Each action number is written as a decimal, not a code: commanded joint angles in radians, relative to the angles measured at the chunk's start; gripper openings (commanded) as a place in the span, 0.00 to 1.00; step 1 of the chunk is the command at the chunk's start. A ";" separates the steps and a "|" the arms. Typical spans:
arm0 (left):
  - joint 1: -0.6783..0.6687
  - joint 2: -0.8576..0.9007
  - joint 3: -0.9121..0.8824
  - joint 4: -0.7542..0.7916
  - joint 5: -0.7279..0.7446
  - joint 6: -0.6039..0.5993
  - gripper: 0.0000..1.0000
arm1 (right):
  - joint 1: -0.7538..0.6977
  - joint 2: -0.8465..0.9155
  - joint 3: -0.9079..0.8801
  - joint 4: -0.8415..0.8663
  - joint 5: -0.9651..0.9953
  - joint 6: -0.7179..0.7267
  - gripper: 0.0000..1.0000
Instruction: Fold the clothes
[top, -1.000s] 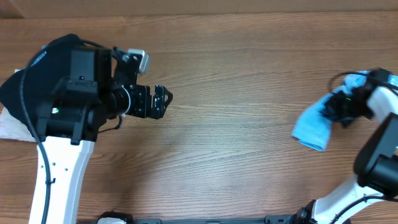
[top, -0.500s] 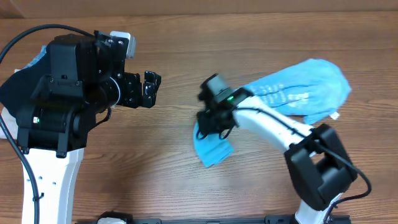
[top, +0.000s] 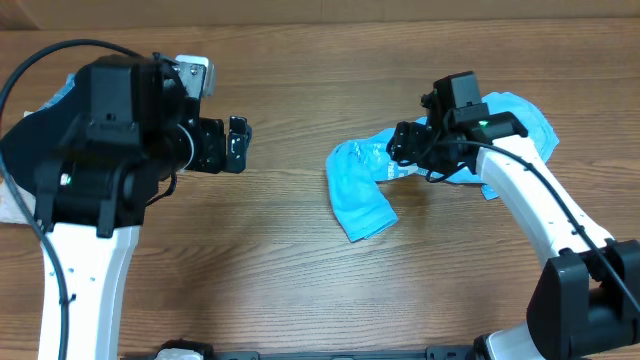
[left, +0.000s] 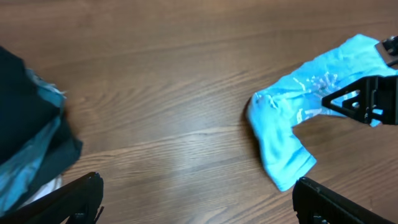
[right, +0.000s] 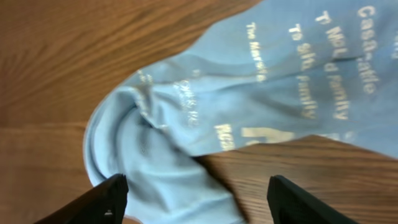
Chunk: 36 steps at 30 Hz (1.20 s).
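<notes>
The light sky-blue T-shirt (top: 360, 195) lies crumpled in a bent strip from the table's middle toward the far right, white lettering showing (right: 298, 68). My right gripper (top: 398, 150) hovers over the strip's middle, jaws open, and the cloth lies loose beneath the fingers (right: 196, 205). At the left my left gripper (top: 240, 146) stands wide open above bare wood, well clear of the shirt (left: 292, 124), with nothing between its fingers (left: 199, 202). A black garment (top: 30, 140) lies under the left arm at the far left.
The dark pile with a blue-grey piece (left: 25, 137) and a pale cloth (top: 12, 205) sits at the table's left edge. Bare wooden table (top: 300, 260) lies between the two arms and along the front.
The right gripper carried the shirt from the right edge to the middle, then drew back right and opened, leaving the shirt on the table. The left arm barely shifted.
</notes>
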<state>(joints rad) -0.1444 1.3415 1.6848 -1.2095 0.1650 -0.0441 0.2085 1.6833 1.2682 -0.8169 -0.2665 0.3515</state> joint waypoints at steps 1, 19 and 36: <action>-0.008 0.093 0.025 -0.008 0.076 0.022 1.00 | 0.001 -0.010 0.003 -0.030 -0.030 -0.064 0.74; -0.186 0.178 0.026 -0.120 0.139 0.068 1.00 | -0.632 0.170 0.000 -0.019 0.175 0.155 0.84; -0.185 0.178 0.026 -0.121 0.138 0.072 1.00 | -0.601 0.068 0.112 -0.048 0.089 0.032 0.06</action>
<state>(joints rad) -0.3279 1.5425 1.6897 -1.3350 0.2958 0.0036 -0.3977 1.9366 1.2888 -0.8574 -0.1753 0.4305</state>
